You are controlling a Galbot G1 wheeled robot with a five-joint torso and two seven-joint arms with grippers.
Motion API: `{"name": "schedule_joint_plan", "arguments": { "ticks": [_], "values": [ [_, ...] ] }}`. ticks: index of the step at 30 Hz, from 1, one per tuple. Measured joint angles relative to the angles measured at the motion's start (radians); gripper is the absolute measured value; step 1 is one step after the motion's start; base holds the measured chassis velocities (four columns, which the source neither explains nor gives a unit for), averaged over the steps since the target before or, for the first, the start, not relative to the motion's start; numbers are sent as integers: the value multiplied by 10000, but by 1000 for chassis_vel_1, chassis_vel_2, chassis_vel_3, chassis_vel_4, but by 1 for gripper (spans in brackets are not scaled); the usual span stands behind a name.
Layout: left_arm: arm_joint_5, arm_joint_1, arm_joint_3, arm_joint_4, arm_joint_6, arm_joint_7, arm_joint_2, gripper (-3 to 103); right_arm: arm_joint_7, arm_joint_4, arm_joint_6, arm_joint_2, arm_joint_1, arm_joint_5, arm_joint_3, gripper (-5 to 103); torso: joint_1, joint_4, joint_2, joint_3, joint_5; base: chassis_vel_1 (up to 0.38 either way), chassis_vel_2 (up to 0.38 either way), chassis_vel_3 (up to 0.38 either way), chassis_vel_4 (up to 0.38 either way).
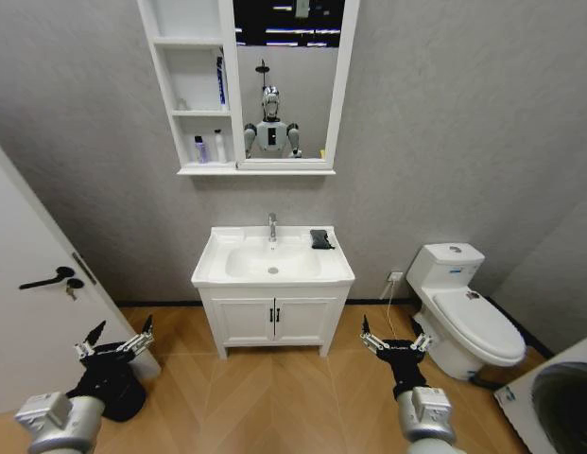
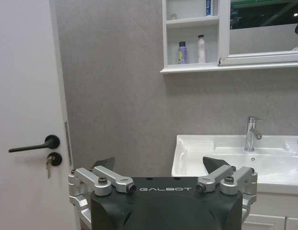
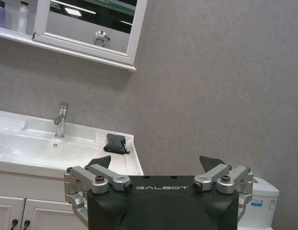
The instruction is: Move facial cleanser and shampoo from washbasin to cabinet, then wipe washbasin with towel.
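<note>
Washbasin [image 1: 272, 258] stood against the grey wall ahead of us in the head view, with the black towel [image 1: 321, 239] lying on its back right corner beside the tap [image 1: 271, 226]. Above it hung the cabinet [image 1: 194, 90], two bottles [image 1: 210, 148] standing on its lowest shelf. Our left gripper [image 1: 114, 343] and right gripper [image 1: 394, 340] hovered high over the wooden floor, well short of the basin, each with its jaws spread and holding nothing. From the left wrist view we saw the left gripper [image 2: 158, 164] open before the washbasin [image 2: 225, 158], a door [image 2: 29, 120] to one side. From the right wrist view the right gripper [image 3: 157, 162] gaped likewise, the towel [image 3: 115, 143] resting on the basin rim near a toilet [image 3: 261, 199].
</note>
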Motion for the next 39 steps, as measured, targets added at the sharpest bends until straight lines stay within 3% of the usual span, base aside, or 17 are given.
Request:
{"name": "schedule_joint_plan", "arguments": {
  "ticks": [4,8,14,39],
  "values": [
    [0,0,0,0,1,0,0,100,-73,-143,146,21,-18,8,-154,100,2,1,-1,1,4,351,-355,-358,332],
    [0,1,0,0,0,0,0,100,-719,-207,398,-3,-17,35,22,100,-1,5,0,0,8,317,-316,-337,342],
    [0,2,0,1,0,-1,0,100,-812,-199,235,-52,-62,-24,110,100,-5,-1,2,-1,5,144,-138,-197,185],
    [0,0,1,1,0,-1,0,100,-811,-186,199,-53,-49,-30,119,100,3,5,-2,2,5,-13,2,22,-4]
  ]
}}
